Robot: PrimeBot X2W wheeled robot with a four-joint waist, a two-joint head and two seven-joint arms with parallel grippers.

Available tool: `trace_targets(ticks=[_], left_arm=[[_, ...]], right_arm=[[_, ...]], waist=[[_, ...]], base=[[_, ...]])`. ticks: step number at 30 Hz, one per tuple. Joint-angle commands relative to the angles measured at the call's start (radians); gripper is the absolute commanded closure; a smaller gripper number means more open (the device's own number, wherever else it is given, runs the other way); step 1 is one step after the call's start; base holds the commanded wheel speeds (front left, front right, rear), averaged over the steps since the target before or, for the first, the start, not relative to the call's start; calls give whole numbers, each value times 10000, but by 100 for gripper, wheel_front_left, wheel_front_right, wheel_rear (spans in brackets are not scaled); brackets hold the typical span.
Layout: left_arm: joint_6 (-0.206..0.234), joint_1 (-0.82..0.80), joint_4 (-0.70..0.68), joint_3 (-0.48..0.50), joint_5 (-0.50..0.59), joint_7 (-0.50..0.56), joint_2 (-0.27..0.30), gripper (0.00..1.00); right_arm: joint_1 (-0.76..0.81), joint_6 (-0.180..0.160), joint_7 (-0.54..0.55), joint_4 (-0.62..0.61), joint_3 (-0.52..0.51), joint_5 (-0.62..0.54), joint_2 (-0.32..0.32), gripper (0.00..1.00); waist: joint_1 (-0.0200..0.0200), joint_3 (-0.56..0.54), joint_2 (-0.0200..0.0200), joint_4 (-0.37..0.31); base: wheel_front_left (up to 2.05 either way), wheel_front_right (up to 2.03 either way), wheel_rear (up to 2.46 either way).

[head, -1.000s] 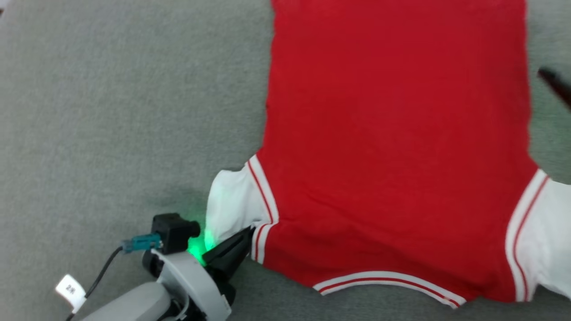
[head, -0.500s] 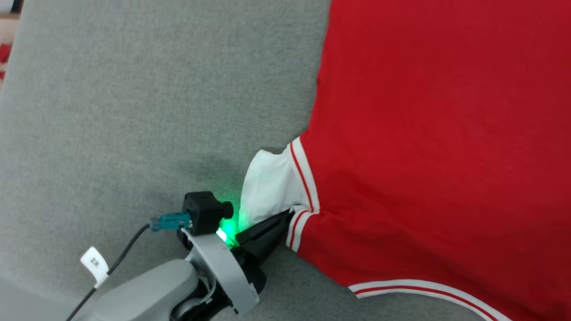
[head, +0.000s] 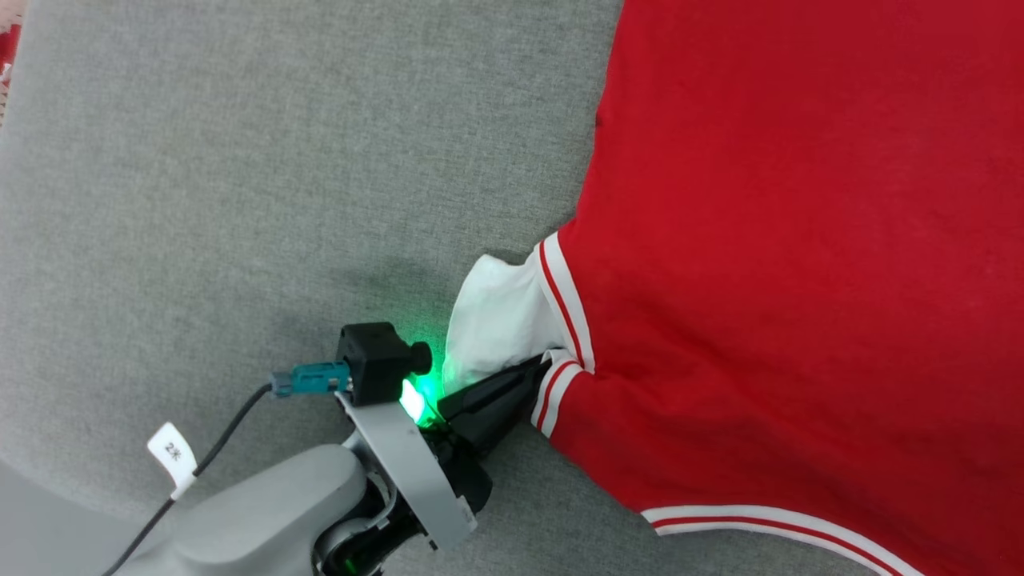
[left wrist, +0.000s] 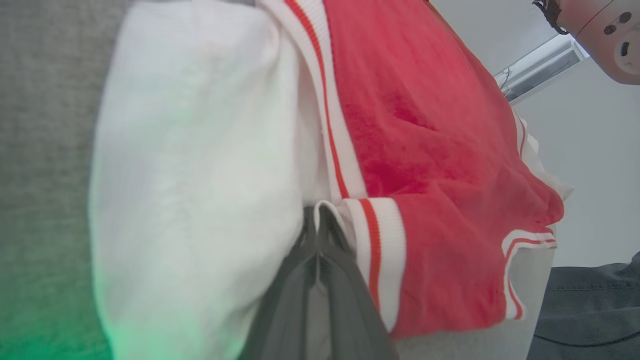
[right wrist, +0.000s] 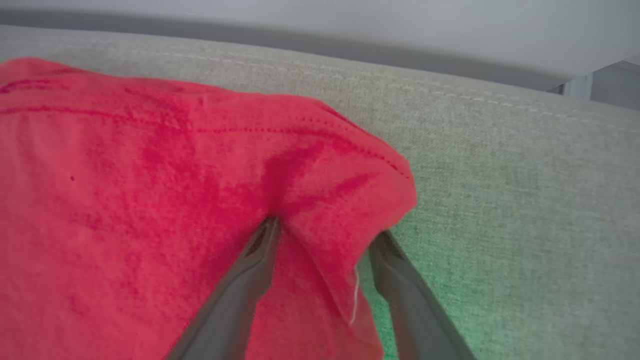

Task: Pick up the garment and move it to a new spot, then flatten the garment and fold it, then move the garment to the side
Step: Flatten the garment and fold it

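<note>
The garment [head: 800,280], a red shirt with white striped trim, lies spread on the grey surface at the right of the head view. My left gripper [head: 538,370] is shut on the garment where the white sleeve [head: 500,320] meets the red body. The left wrist view shows the same pinch, the left gripper [left wrist: 317,215] closed on the striped seam beside the sleeve [left wrist: 200,175]. In the right wrist view my right gripper [right wrist: 326,230] stands open, its fingers either side of a raised ridge of the garment [right wrist: 125,175] near a hem corner.
Grey fabric surface [head: 240,200] stretches to the left of the shirt, and beyond the hem corner [right wrist: 525,200]. A black cable with a white tag [head: 172,456] hangs by my left wrist. Dark denim-like cloth [left wrist: 590,305] shows at the far side.
The head camera has turned, so the shirt sits further right in the picture. My left gripper keeps its pinch on the sleeve seam.
</note>
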Motion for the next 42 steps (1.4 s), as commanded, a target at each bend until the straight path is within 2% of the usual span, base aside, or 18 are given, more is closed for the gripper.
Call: trace_targets(ticks=[1,4,8,15,20,23,28,34,35,42], left_arm=[[211,97,1113,-93,-137,431,-616,100],[211,326,1084,231,13,428,-583,100],[200,810,926,816,209,374,-334,100],[161,1862,508,1691,505,265,302,100],[128,2435,247,2084,636,242,542,100],[128,2645,206,2293,714,241,664,100],[128,2881,249,2497,836,241,740,100],[128,3015,272,2629,886,241,694,100],[128,3015,272,2629,886,241,694,100],[128,2986,337,2696,979,241,717,100]], right_arm=[[535,3,-53,306,40,105,282,100],[826,-2,-353,42,233,342,37,100],[1761,-2,-269,-914,870,1521,-293,100],[4791,-3,594,-4148,2282,4123,-2012,100],[7394,-3,526,-6579,2164,5418,-3182,100],[9074,-2,277,-7731,1797,5814,-3506,100],[11731,-3,-144,-9147,1027,5738,-3292,100],[14334,-2,-419,-10454,453,5316,-2164,100],[14334,-2,-419,-10454,453,5316,-2164,100],[15658,-2,-452,-11181,380,4530,-1064,100]], waist=[[0,-167,-1,-147],[0,-521,-1,-299],[0,-1189,-1,-628],[0,-2453,-1,-1285],[0,-3103,-1,-1709],[0,-3359,-1,-1906],[0,-3621,-1,-2223],[0,-3757,-1,-2443],[0,-3757,-1,-2443],[0,-3772,-1,-2595]], base=[[0,0,0],[0,0,0],[0,0,0],[0,0,0],[0,0,0],[0,0,0],[0,0,0],[0,0,0],[0,0,0],[0,0,0]])
